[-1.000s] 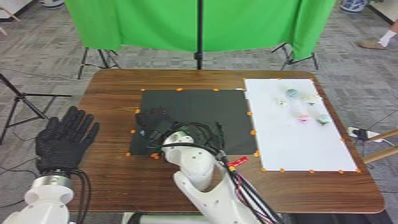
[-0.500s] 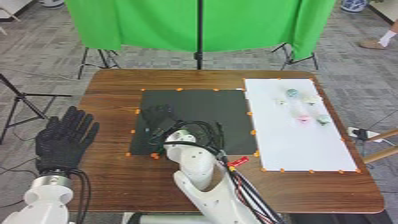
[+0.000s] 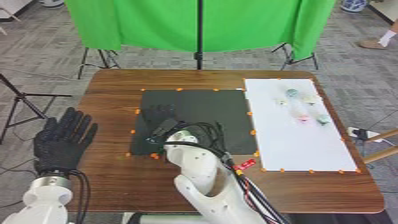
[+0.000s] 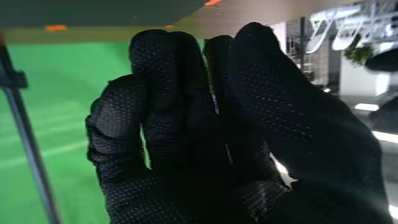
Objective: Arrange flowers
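- Flowers (image 3: 291, 93): these lie on the far part of the white board (image 3: 306, 150); the pink flower (image 3: 304, 118) is nearer you, just beside the green flower (image 3: 322, 120).
- Step in hand: judged from this layout, you are at the approach to a pick, with the arranging yet to be done.
- Next move: you would need to bring the working hand rightward over the board, part thumb from fingers, then lower to pinch one flower gently. Neighbouring blooms could be nudged.
- Orientation: you can make out the heads, but the stems are too faint to trace; neither the direction each bloom points nor its long axis can be told. Confirm the stem line before setting your wrist angle.
- Right robot hand (image 3: 160, 116): this is above the dark mat (image 3: 213, 107), left of the board and well apart from the blooms. Its fingers are nearly straight and close together, with narrow gaps; you can see no flower pinched.
- Left robot hand (image 3: 58, 154): this hovers at the left edge of the brown counter (image 3: 129, 185), its fingers straight and slightly spread.
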Motion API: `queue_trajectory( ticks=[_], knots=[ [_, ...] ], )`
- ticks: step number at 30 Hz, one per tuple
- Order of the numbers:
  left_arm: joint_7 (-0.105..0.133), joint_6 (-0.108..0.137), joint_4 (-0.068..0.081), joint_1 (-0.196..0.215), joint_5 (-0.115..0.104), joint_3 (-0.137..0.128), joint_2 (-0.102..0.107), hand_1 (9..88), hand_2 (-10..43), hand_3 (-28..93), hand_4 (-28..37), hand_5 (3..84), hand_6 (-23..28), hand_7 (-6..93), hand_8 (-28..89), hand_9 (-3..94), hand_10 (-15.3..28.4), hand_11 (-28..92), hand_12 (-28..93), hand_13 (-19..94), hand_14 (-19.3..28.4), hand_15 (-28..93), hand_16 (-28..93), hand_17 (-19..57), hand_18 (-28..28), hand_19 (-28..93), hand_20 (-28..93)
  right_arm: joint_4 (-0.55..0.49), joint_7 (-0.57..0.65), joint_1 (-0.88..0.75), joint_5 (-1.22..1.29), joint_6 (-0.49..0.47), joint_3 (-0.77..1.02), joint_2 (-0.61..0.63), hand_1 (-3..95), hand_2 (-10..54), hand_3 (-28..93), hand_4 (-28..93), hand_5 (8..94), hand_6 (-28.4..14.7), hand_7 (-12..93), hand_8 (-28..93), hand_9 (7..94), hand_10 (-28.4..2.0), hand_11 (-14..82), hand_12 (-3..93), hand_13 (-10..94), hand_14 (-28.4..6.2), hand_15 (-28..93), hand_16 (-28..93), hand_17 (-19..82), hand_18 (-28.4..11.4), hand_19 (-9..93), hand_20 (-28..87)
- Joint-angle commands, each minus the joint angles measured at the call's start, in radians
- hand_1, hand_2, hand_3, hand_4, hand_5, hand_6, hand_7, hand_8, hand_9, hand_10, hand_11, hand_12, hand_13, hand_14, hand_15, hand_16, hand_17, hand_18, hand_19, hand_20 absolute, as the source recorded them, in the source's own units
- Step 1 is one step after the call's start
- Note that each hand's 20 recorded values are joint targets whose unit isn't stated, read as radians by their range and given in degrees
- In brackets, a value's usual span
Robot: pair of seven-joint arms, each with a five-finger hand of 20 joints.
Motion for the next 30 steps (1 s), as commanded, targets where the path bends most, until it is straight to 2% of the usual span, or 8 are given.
queue_trajectory(
  ticks=[1,5,9,12,17,22,28,30],
  knots=[
    [-0.024,0.004,-0.005,0.031,0.004,-0.013,-0.039,33.4,14.7,73,-26.9,48.3,8.8,16.7,-10,41.0,14.4,23,12,31,14.5,43,-6,-3.6,14.0,35,19,-0.105,0.09,0.009,0.152,0.013,0.075,0.064,59.3,-9.5,76,-28,64.2,-5.3,20,-10,66.2,-18.1,22.8,20.9,61,-10.9,50,38,34,-25.7,87,38],
    [-0.021,-0.008,-0.012,0.045,0.012,-0.021,-0.046,33.2,14.8,73,-27.2,48.3,8.8,16.6,-10,41.0,14.4,23,12,31,14.5,43,-6,-3.6,14.0,35,19,-0.159,0.179,0.024,0.236,0.054,0.195,0.136,56.8,-9.5,78,-28,63.6,-5.9,19,-10,64.6,-18.8,22.0,20.4,59,-12.4,49,36,33,-25.7,87,37],
    [-0.033,-0.015,-0.004,0.034,0.017,-0.023,-0.049,32.6,15.3,73,-27.5,48.0,8.7,16.4,-10,40.8,14.4,23,12,31,14.6,43,-6,-3.7,14.0,35,19,-0.166,0.085,0.011,0.312,0.038,0.374,0.227,52.8,-9.5,82,-28,59.6,-6.2,19,-10,58.9,-19.4,19.2,19.3,55,-14.1,49,30,32,-24.4,86,35],
    [-0.031,-0.019,-0.004,0.037,0.02,-0.028,-0.052,32.3,15.4,73,-27.6,47.8,8.6,16.2,-10,40.7,14.4,22,12,31,14.6,43,-6,-3.7,14.0,35,19,-0.174,0.126,-0.016,0.274,0.06,0.443,0.313,51.2,-9.5,84,-28,56.1,-5.7,20,-11,54.9,-19.3,17.8,18.6,51,-15.2,51,24,30,-23.0,84,35],
    [-0.032,-0.019,-0.003,0.039,0.02,-0.034,-0.053,32.1,15.6,73,-27.7,47.6,8.5,16.2,-10,40.5,14.3,22,12,31,14.6,43,-6,-3.7,14.0,35,19,-0.206,0.219,-0.105,0.307,-0.006,0.582,0.415,50.2,-9.5,85,-28,52.7,-6.0,18,-11,49.9,-19.2,14.3,17.5,45,-16.3,44,19,26,-22.7,76,32],
    [-0.028,-0.014,-0.005,0.042,0.003,-0.04,-0.057,32.0,15.7,73,-27.7,47.5,8.5,16.1,-10,40.4,14.3,22,12,31,14.5,42,-6,-3.7,14.0,35,19,-0.2,0.194,-0.159,0.313,-0.139,0.692,0.442,50.5,-9.5,85,-28,50.4,-6.1,17,-10,45.1,-19.2,12.2,17.4,40,-17.2,41,18,23,-22.2,74,31],
    [-0.031,-0.008,-0.006,0.047,0.008,-0.04,-0.066,32.0,15.8,73,-27.7,47.5,8.5,16.1,-10,40.4,14.3,22,12,31,14.6,42,-5,-3.8,14.0,35,19,-0.196,0.221,-0.201,0.311,-0.179,0.745,0.466,52.7,-9.5,86,-28,50.3,-5.5,17,-10,42.9,-18.9,10.9,17.4,37,-17.3,41,18,22,-22.3,74,32],
    [-0.027,0.001,-0.006,0.05,-0.01,-0.041,-0.068,32.0,15.8,73,-27.7,47.6,8.5,16.1,-10,40.4,14.4,22,12,31,14.6,42,-5,-3.8,14.0,35,19,-0.194,0.222,-0.201,0.325,-0.241,0.756,0.465,52.8,-9.5,86,-28,50.3,-5.5,17,-11,42.9,-18.9,10.8,17.6,37,-17.3,41,18,22,-22.6,76,34]
  ],
)
